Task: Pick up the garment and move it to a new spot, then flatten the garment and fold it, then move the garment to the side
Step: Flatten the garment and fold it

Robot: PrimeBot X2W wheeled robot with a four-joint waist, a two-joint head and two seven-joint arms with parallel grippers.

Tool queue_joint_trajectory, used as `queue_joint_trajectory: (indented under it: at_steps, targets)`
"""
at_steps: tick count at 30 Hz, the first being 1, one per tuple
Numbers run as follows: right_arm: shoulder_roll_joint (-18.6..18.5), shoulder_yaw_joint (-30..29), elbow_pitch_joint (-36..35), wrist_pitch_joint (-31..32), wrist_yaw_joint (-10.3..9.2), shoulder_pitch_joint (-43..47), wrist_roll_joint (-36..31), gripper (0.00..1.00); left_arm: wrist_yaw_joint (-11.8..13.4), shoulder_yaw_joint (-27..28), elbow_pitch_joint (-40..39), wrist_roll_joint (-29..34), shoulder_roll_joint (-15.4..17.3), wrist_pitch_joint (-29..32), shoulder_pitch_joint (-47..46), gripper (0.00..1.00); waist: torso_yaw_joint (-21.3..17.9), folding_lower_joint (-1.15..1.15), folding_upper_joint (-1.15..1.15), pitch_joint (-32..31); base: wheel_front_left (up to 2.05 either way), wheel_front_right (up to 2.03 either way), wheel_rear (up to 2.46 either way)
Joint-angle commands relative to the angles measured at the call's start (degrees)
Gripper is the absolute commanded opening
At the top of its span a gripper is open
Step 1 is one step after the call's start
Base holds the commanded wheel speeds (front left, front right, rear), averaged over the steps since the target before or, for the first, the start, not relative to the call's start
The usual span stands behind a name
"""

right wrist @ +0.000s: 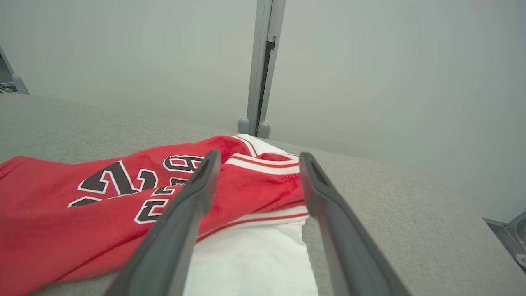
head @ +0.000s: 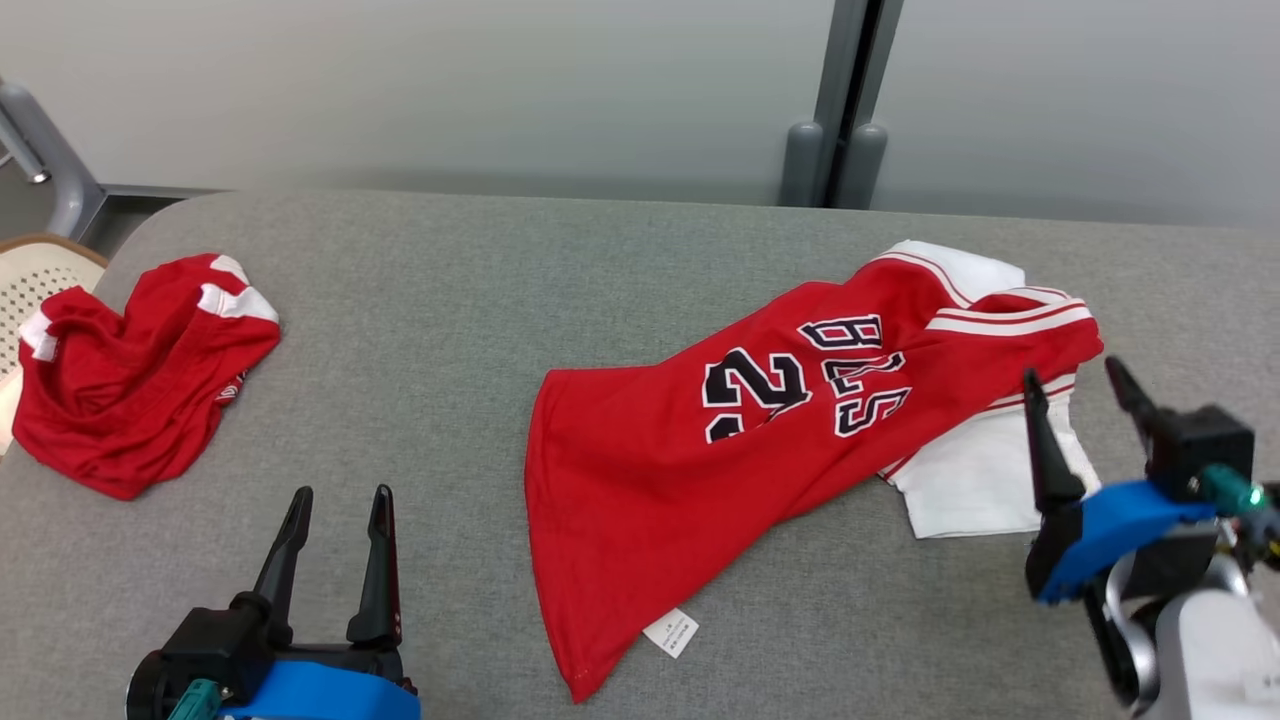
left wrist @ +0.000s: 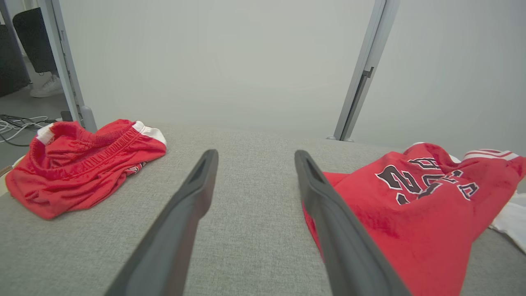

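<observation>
Red jersey (head: 690, 460) lies rumpled mid-bench (head: 450, 290), top end over its white sleeves (head: 980, 480). Left end effector (head: 340, 492) wide, empty; right end effector (head: 1070, 372) ditto, by the shoulder. Looks soft, light, floppy, so prob. pinch shoulder trim or hem corners.

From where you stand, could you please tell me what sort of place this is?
Probably a lab or test room for folding clothes: a grey cloth-covered table carrying a red jersey and red shorts, plain grey partition panels behind it, and loose cables on the floor.
</observation>
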Motion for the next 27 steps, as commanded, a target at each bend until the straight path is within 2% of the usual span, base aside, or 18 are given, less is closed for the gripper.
queue_joint_trajectory:
  at_steps: [1, 13, 20, 27]
  targets:
    - [0.45, 0.62, -1.27, -0.58, 0.01, 2.28, 0.94, 1.00, 0.23, 0.05, -0.10, -0.19, 0.08, -0.27, 0.56, 1.00, -0.54, 0.00, 0.00, -0.32, 0.00, 0.00, 0.00]
    - [1.06, 4.06, -6.81, -2.66, 0.02, 13.31, 9.81, 1.00, -0.08, -0.82, 1.92, -0.92, -0.02, 0.72, 1.23, 1.00, -2.35, 0.00, 0.00, -1.57, 0.00, 0.00, 0.00]
    - [1.06, 5.37, -8.15, -2.27, 0.02, 12.80, 10.67, 1.00, -1.46, -2.98, 6.02, -0.93, -0.08, 3.91, -3.53, 1.00, -3.73, 0.00, 0.00, -0.15, 0.00, 0.00, 0.00]
    - [1.04, 7.45, -9.10, -3.41, 0.02, 11.15, 10.25, 1.00, -3.14, -5.51, 15.63, -2.00, -1.02, 8.86, -12.26, 1.00, -6.55, 0.00, 0.00, 2.75, 0.00, 0.00, 0.00]
